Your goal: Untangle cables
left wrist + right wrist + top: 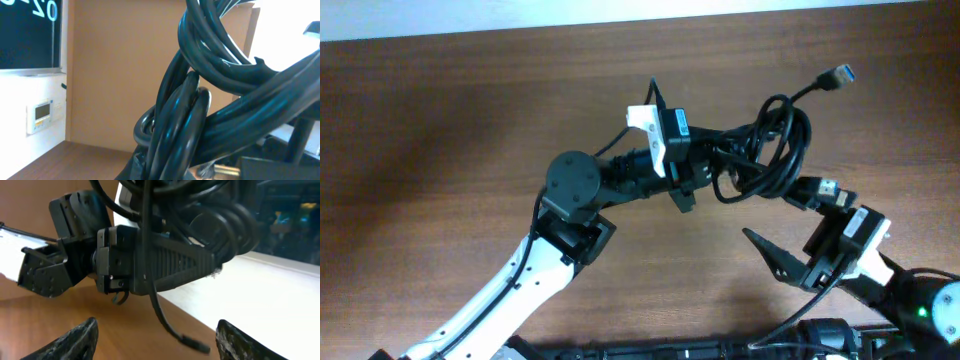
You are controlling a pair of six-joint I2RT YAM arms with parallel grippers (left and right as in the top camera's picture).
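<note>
The left gripper (703,168) is clamped on a bundle of thin black flexible cables (775,150), with its jaws together on the strands. The right wrist view shows its ribbed black finger (175,262) pressed along the coils. The bundle sits just beyond this gripper's fingertips, raised above the brown wooden table (470,120). The number of cords cannot be counted because the loops overlap. One strand runs out of the coils on the side away from the left gripper and ends in a blue-tipped plug (836,75). In the left wrist view the cables (200,115) cover the middle and right of the frame at close range, and the gripper's own fingers cannot be made out.

The right gripper (160,340) has its jaws wide apart and holds nothing. It sits below and just beside the bundle. In its own view only its two fingertips (75,340) show, cut off by the bottom edge. Between them dangles a single thin cord ending in a small plug end (194,343), which touches neither fingertip.
</note>
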